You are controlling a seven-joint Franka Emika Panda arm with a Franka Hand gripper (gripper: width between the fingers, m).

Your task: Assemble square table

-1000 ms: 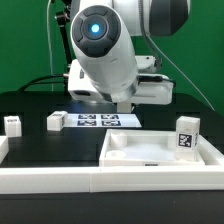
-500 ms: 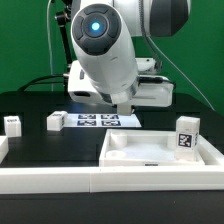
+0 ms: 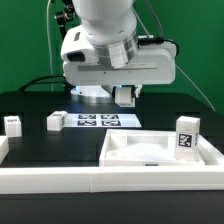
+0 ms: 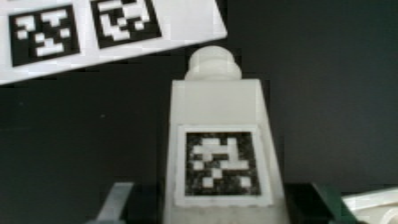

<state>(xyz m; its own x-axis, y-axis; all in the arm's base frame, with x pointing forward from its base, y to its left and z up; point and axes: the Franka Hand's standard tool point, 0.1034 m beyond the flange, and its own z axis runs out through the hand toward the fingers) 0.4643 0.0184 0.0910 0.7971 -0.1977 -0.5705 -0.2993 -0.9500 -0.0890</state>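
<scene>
The claw (image 4: 222, 204) is closed on a white tagged peg leg (image 4: 222, 135), one finger (image 4: 119, 203) on either side. In the exterior view it holds this leg raised above the black tabletop (image 3: 30, 105), over the marker board (image 3: 100, 120). The square top (image 3: 150, 152) lies at that view's front right. A second leg (image 3: 56, 121) and a third leg (image 3: 12, 124) stand towards its left.

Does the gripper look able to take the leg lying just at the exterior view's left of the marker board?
Probably not now: nothing blocks the lying leg, but the fingers seem shut on a second leg.
</scene>
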